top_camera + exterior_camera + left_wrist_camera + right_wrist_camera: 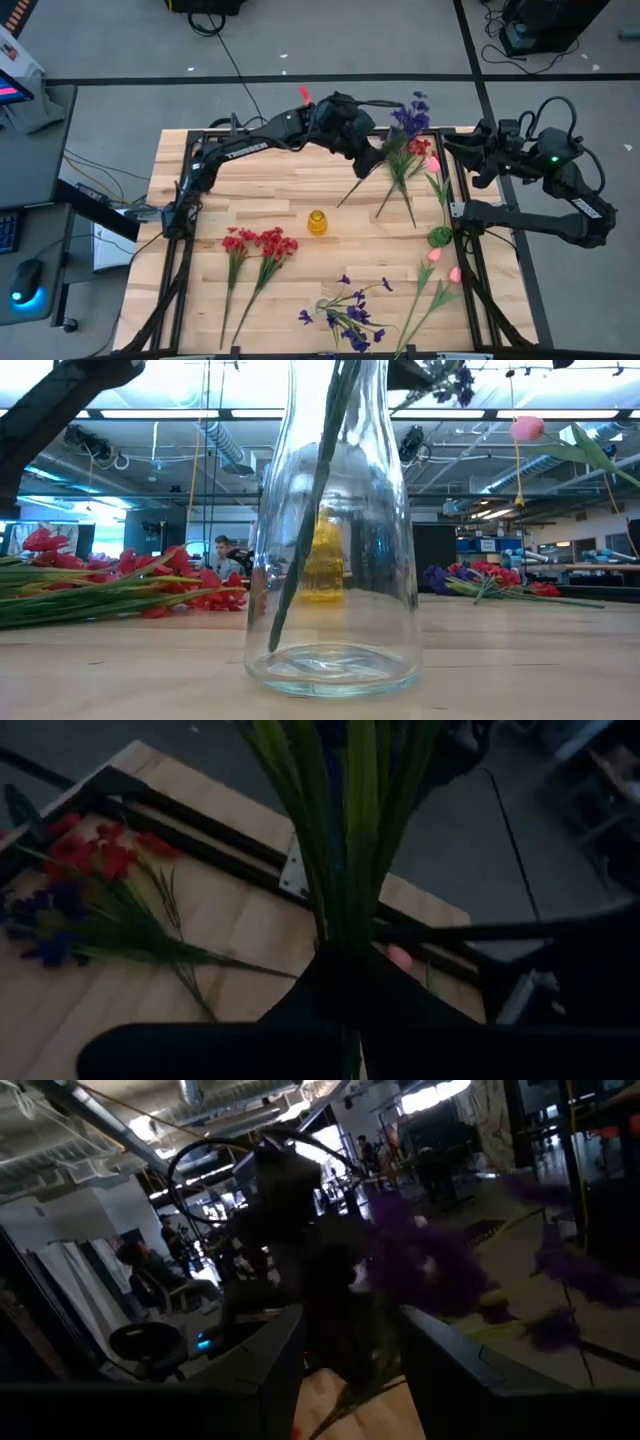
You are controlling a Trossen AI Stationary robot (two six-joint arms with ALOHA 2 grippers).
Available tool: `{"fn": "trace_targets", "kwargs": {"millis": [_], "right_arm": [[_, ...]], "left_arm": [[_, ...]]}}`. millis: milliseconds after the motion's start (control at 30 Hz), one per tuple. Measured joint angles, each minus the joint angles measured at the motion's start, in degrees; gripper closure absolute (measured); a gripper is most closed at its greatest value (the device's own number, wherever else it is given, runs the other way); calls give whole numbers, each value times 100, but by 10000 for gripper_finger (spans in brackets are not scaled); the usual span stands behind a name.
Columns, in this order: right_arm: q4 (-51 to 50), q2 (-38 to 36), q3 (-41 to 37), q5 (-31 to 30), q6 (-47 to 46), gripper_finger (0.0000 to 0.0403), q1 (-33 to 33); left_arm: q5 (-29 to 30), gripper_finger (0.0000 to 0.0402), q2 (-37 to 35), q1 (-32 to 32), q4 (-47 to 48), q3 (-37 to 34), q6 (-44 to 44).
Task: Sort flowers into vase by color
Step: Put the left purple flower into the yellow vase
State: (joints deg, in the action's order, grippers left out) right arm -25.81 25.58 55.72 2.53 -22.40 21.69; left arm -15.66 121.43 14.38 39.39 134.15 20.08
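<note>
In the high view my left end effector (362, 140), at upper centre, is clamped shut on a purple flower (408, 118) stem whose long axis slants down-left. The glass vase (332, 560) fills the low view with a stem already inside. Right of it, my right end effector (478, 160) sits half-open and empty beside the same purple blooms.

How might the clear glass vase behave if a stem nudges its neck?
The clear glass vase looks tall with a narrow neck, so a high push could tip it. Its broad base probably steadies it. Being glass, it's likely fragile and may slide on the smooth wooden table.
</note>
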Motion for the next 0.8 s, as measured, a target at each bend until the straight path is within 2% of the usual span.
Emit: {"fn": "trace_targets", "kwargs": {"millis": [367,733,800], "right_arm": [[99,2,0,-343,-189,232,20],[429,0,0,-487,-482,232,20],[430,0,0,-510,-501,232,20]], "left_arm": [[388,386,-880,-26,716,-31,-1437],[373,386,-1554,23,970,-64,-1898],[407,386,-1763,44,1337,-63,-1974]]}}
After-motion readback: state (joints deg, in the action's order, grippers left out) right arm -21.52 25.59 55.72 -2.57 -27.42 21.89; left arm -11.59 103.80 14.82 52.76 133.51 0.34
